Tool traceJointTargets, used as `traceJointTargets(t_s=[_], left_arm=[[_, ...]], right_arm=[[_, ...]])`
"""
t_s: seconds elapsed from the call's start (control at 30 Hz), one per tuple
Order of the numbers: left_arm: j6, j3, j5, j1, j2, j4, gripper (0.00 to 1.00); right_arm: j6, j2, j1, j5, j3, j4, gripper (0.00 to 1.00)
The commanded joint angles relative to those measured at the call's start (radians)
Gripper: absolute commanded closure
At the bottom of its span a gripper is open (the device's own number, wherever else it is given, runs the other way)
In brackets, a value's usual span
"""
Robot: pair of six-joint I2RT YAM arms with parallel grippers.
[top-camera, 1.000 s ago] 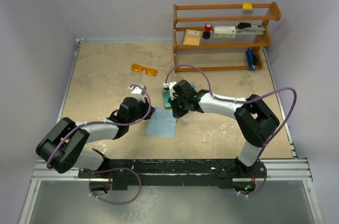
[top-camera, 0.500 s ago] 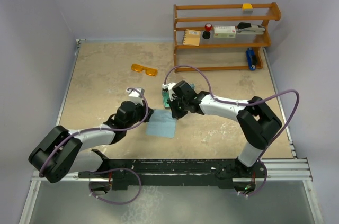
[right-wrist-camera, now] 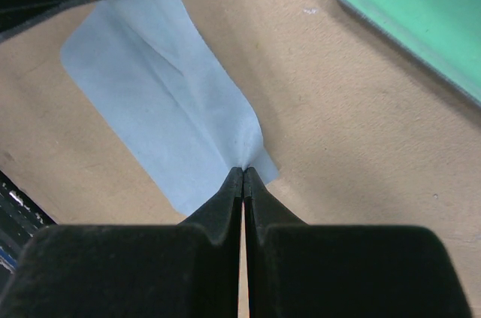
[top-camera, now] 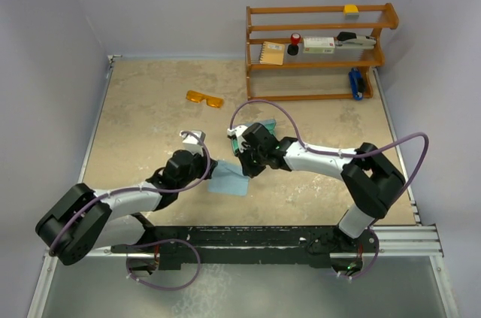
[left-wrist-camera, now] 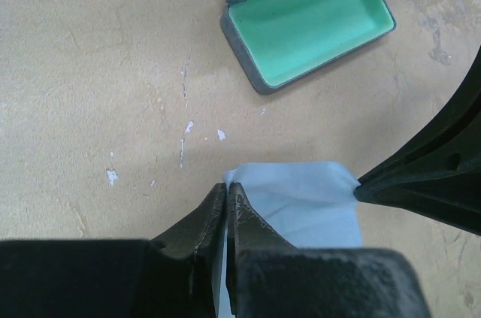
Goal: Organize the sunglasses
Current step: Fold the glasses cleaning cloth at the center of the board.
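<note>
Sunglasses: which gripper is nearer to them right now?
Left. The left gripper is shut on the blue cloth, nearly straight toward the arms from the sunglasses; the right gripper grips its other side, farther right.

My left hand [top-camera: 208, 166] and right hand [top-camera: 247, 172] meet the light blue cloth [top-camera: 228, 182] at opposite corners on the bench [top-camera: 143, 119] — the orange sunglasses [top-camera: 205, 98] lie well apart, farther back — left of the wooden shelf [top-camera: 319, 51].

Plain pale lavender-grey walls [top-camera: 173, 2] enclose a beige, marbled tabletop [top-camera: 150, 107] under even, soft light. A three-tier orange-brown wooden shelf rack [top-camera: 316, 65] stands in the far right corner. A metal rail [top-camera: 428, 239] edges the near side.
</note>
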Motion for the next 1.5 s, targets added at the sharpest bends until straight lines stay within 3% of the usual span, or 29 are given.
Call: traceJointTargets(t_s=[0.0,1.47], left_arm=[[-0.025,-0.017,-0.034,-0.01,-0.041,0.025,1.0],[-0.089,-0.112,-0.121,-0.118,-0.139,-0.011,1.0]], right_arm=[[0.004,-0.036,0.017,-0.005,-0.016,0.019,1.0],[0.046,-0.072,0.096,-0.005,-0.115,0.077,1.0]])
